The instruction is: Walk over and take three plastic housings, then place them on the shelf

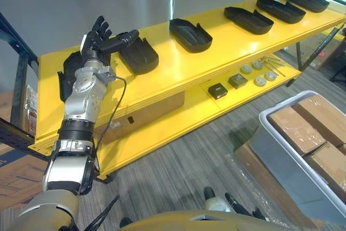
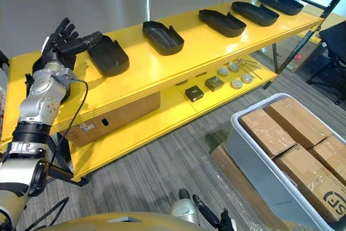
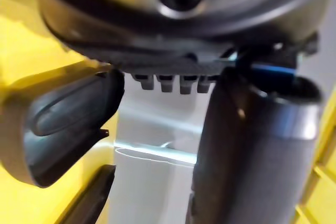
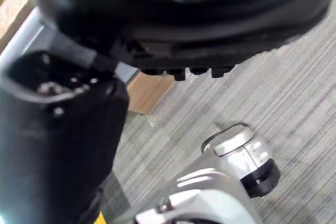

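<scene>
Several black plastic housings lie in a row on the top board of the yellow shelf (image 1: 178, 71). The leftmost housing (image 1: 69, 74) sits partly behind my left wrist, and the second housing (image 1: 139, 55) lies just right of it. My left hand (image 1: 100, 39) is raised over the shelf's left end, open, with its thumb (image 3: 252, 150) stretched toward the second housing and nothing in it. A housing (image 3: 58, 129) shows past that hand in the left wrist view. Further housings (image 2: 162, 36) (image 2: 221, 22) follow to the right. My right hand (image 2: 186, 206) hangs low over the carpet, open and holding nothing.
The lower board (image 1: 194, 114) carries small round discs (image 1: 259, 81), two dark square blocks (image 1: 218, 91) and thin metal tools (image 1: 273, 63). A cardboard box (image 1: 140, 114) sits under the top board. A grey bin (image 1: 281, 155) of cardboard boxes stands on the floor at the right.
</scene>
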Available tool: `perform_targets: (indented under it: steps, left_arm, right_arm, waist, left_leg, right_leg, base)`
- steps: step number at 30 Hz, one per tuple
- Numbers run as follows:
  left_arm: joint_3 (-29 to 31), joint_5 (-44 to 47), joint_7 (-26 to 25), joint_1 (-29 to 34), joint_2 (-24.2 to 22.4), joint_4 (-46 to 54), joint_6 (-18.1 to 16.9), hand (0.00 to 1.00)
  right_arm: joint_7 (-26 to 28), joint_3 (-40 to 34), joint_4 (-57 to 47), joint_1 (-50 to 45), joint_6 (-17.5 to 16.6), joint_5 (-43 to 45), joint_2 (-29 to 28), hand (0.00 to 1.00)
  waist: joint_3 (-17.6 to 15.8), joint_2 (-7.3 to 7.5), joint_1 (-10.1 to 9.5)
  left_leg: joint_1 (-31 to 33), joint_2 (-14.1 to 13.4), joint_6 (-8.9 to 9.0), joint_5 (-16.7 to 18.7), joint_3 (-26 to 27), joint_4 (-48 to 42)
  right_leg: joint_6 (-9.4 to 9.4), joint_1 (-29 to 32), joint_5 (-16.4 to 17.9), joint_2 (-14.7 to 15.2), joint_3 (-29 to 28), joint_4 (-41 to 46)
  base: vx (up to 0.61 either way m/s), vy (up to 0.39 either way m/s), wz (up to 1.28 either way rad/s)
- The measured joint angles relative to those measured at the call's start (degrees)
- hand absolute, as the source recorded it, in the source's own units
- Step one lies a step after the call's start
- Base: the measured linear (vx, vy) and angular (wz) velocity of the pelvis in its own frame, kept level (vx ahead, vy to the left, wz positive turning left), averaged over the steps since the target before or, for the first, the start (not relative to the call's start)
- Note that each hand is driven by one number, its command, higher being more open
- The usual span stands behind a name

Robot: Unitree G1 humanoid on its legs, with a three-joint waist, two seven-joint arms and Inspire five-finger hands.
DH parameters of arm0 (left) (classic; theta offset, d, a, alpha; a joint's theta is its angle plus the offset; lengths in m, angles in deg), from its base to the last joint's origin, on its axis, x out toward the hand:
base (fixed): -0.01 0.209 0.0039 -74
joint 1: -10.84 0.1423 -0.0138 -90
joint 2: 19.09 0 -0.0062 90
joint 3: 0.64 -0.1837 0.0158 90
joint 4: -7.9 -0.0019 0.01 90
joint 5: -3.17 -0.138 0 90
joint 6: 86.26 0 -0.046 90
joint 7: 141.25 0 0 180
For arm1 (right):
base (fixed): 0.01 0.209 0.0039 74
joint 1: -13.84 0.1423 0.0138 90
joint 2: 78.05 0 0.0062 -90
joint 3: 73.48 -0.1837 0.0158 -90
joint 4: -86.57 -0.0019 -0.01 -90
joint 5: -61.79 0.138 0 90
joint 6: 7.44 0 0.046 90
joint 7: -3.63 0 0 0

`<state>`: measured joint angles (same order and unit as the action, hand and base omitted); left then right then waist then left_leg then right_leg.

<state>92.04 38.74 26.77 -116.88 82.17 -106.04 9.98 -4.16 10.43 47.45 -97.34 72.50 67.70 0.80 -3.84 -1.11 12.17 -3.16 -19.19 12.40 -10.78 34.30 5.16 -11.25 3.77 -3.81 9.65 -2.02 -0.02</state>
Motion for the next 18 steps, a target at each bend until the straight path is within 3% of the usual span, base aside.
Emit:
perform_targets:
  steps: [7, 18]
  left_arm:
    - [1.79, 0.01, -7.48, -3.93, 0.06, -0.62, -3.8, 1.0]
    - [2.82, 0.02, -11.52, -7.55, 0.1, -0.6, -5.2, 1.0]
  right_arm:
    - [0.49, 3.13, -0.85, 1.84, 0.02, 0.26, 0.09, 1.0]
    - [1.24, 6.84, -4.5, 1.84, -0.32, 3.67, 2.55, 1.0]
  waist:
    - [-4.81, 1.75, 0.55]
    - [-8.47, 0.06, 0.52]
  left_leg:
    - [2.29, 0.6, -0.55, -0.47, -0.14, -0.06]
    - [2.53, 0.66, -0.73, -0.75, 0.21, -0.22]
  right_leg:
    - [-0.2, 3.08, -0.11, 0.31, -0.81, 1.12]
    - [-0.26, 4.06, 0.11, 0.26, -1.31, 2.14]
  base:
    - [0.0, -0.002, -0.01]
    - [0.0, -0.001, -0.01]
